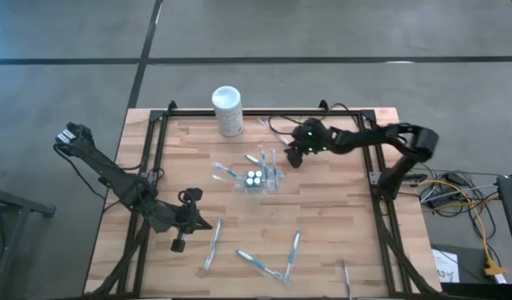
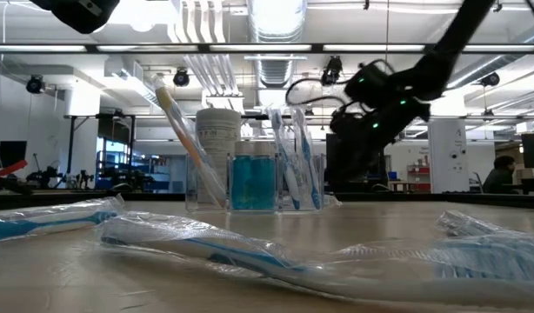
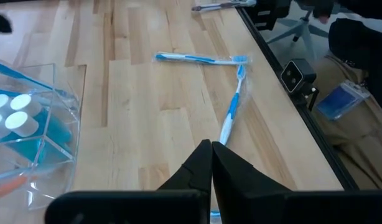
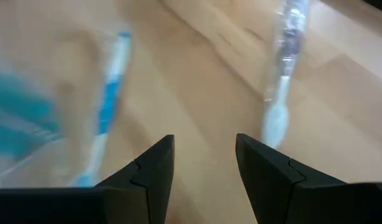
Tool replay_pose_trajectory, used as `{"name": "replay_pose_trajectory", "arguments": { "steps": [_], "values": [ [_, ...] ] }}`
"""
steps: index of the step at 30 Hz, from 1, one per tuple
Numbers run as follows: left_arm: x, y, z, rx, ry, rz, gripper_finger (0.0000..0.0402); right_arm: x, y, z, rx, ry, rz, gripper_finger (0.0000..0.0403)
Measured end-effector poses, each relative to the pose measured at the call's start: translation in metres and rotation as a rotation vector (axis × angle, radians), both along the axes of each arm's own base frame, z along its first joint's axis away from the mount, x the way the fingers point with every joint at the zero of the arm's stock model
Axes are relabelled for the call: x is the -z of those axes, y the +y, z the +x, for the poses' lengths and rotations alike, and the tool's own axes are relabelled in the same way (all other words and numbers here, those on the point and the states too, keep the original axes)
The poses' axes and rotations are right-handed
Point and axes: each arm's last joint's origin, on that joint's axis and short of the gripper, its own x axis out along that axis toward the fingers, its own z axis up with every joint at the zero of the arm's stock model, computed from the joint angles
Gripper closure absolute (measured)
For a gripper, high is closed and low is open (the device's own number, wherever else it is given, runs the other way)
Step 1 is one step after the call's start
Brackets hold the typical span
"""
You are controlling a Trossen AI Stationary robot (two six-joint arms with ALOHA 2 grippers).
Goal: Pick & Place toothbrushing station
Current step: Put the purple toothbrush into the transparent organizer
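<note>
Desk [image 1: 339, 242]: pale wooden planks in a dark frame, carrying all items below.

Holder [image 1: 258, 177]: clear, colourless plastic, upright near the middle of the desk. In the low view [image 2: 254, 178] it holds teal-blue bottles with white caps and several brushes leaning on its walls. It rests on the desk, in neither of my grippers.

Canister [image 1: 228, 110]: white cylinder, upright at the far edge of the desk, behind the holder and apart from it.

Toothbrushes, loose: one wrapped brush [image 1: 213, 244] on the near left of the desk, another [image 1: 294, 248] on the near right, a third [image 1: 258, 263] lying flat between them. In the left wrist view two of them meet head to head at an angle [image 3: 231, 109].

My left gripper [image 1: 179, 242]: well above the near-left part of the desk, just beside the wrapped brush there. Its fingers [image 3: 197, 171] are pressed together, with nothing between them.

My right gripper [image 1: 294, 155]: just beside the holder on its far-right side, raised above the desk. Its fingers [image 4: 155, 165] stand apart with bare wood showing in the gap; nothing is gripped. A brush [image 4: 110, 102] shows blurred to one side of it, and a second [image 4: 281, 81] to the other.
</note>
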Motion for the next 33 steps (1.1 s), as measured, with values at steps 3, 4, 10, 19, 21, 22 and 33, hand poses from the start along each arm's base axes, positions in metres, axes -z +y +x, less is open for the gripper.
{"name": "replay_pose_trajectory", "arguments": {
  "steps": [3,4,10,19,21,22,33],
  "values": [
    [0.0,0.0,0.0,-0.001,0.0,-0.002,0.0389,0.007,-0.01,0.013,0.037,0.101,0.0,0.0236],
    [0.0,0.0,0.0,-0.003,0.001,-0.004,0.039,0.009,-0.012,0.016,0.041,0.134,-0.007,0.0236],
    [0.002,0.0,0.0,-0.008,0.007,-0.011,0.0393,0.017,-0.022,0.028,0.056,0.226,-0.047,0.0236],
    [0.018,0.001,-0.001,-0.017,0.021,-0.024,0.039,-0.005,-0.019,0.033,0.024,0.226,-0.154,0.0238],
    [0.019,0.001,-0.001,-0.018,0.021,-0.024,0.0392,-0.015,-0.016,0.033,0.015,0.213,-0.2,0.0239],
    [0.019,0.001,-0.001,-0.017,0.021,-0.024,0.0392,-0.017,-0.016,0.033,0.014,0.219,-0.228,0.0238],
    [0.018,0.0,-0.001,-0.004,0.007,-0.013,0.0392,-0.01,-0.028,0.041,-0.006,0.308,-0.31,0.0213]
  ]
}}
